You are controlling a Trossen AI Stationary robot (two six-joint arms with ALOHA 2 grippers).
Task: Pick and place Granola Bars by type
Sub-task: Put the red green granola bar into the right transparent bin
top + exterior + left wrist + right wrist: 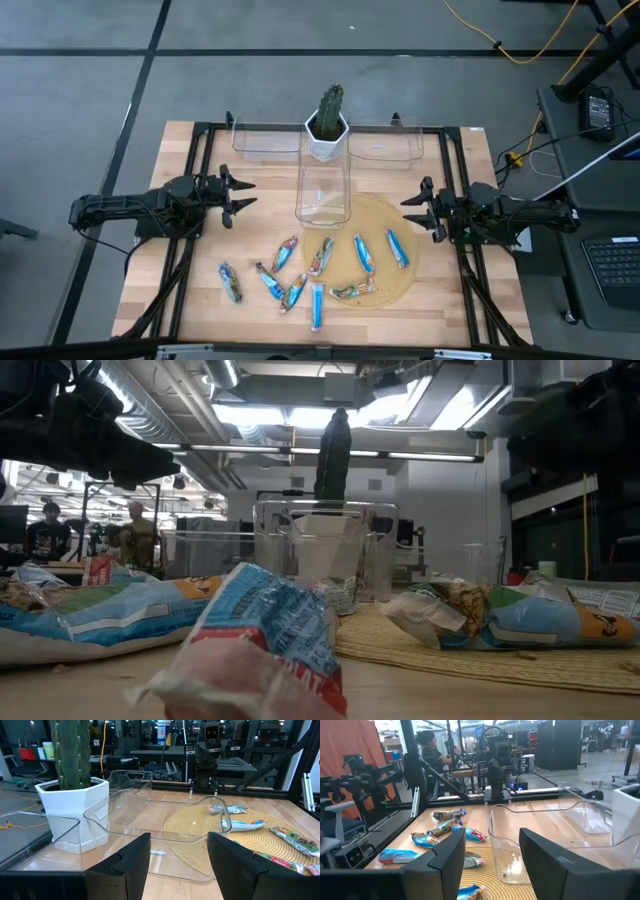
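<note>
Left claw hovers at the left side of the surface, fingers spread, empty. Right claw hovers at the right side, likewise spread and empty. Granola Bars lie scattered near the front edge, several on the round woven mat, all outside the clear bins.

wooden table carries woven mat, clear bins, granola bars, potted cactus.

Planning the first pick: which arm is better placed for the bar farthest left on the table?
Probably the left. That bar lies on bare wood on the left claw's side; the right claw is across the mat.
</note>
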